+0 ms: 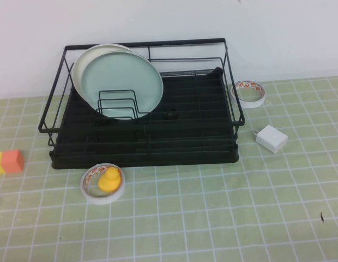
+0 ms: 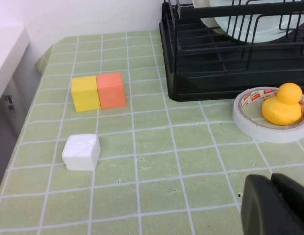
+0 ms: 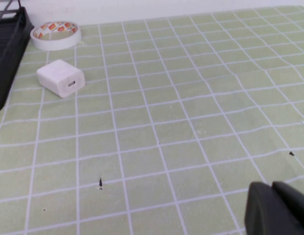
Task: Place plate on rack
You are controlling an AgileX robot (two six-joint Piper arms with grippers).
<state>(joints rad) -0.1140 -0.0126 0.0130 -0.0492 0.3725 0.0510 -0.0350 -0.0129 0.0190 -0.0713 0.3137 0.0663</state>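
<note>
The pale mint-green plate (image 1: 123,82) stands on edge in the wire slots at the left of the black rack (image 1: 158,147), leaning back against a cream-white plate (image 1: 82,63). Its lower edge also shows in the left wrist view (image 2: 260,32) behind the rack's wires (image 2: 215,73). My left gripper (image 2: 271,182) is shut and empty over the mat in front of the rack's left end. My right gripper (image 3: 271,188) is shut and empty over the mat to the right of the rack. Neither gripper shows in the high view.
A tape roll (image 1: 103,184) with a yellow duck (image 1: 109,179) inside lies in front of the rack. A yellow-orange block (image 1: 8,161) and a white cube (image 2: 81,152) lie left. A white charger (image 1: 271,138) and a second tape roll (image 1: 249,92) lie right.
</note>
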